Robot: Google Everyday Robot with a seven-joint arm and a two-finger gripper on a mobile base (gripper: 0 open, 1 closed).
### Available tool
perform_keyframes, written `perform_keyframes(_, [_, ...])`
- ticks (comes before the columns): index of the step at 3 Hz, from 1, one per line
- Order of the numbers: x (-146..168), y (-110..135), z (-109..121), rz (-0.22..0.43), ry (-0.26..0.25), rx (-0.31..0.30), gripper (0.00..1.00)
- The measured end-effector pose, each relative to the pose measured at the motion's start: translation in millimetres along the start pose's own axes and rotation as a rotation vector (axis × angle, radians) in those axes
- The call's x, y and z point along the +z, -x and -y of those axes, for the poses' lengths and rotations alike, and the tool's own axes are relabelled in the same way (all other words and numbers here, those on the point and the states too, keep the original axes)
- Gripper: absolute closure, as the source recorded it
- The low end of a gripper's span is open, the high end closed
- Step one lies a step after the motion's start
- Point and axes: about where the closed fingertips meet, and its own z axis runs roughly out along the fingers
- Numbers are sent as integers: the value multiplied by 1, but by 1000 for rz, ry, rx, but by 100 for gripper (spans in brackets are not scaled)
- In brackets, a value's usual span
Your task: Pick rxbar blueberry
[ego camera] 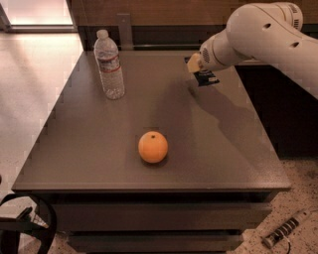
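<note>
Rxbar blueberry (207,79) sits dark beneath the gripper (199,71) at upper right; I cannot tell whether the grip is closed. A slow, straight lift suits its slippery wrapper.

Dark grey table (89,144) on speckled floor (30,89), lit perhaps by a window (39,12).

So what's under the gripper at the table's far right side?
Part of the dark rxbar blueberry shows below the gripper, low over the far right of the table. The arm covers the rest of the bar and any contact.
</note>
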Motion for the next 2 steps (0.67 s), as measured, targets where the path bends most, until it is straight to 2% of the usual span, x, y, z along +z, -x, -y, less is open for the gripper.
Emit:
perform_keyframes(1, [-12, 25, -8, 51, 29, -38, 100])
perform_keyframes(2, [-23, 45, -18, 109, 81, -64, 100])
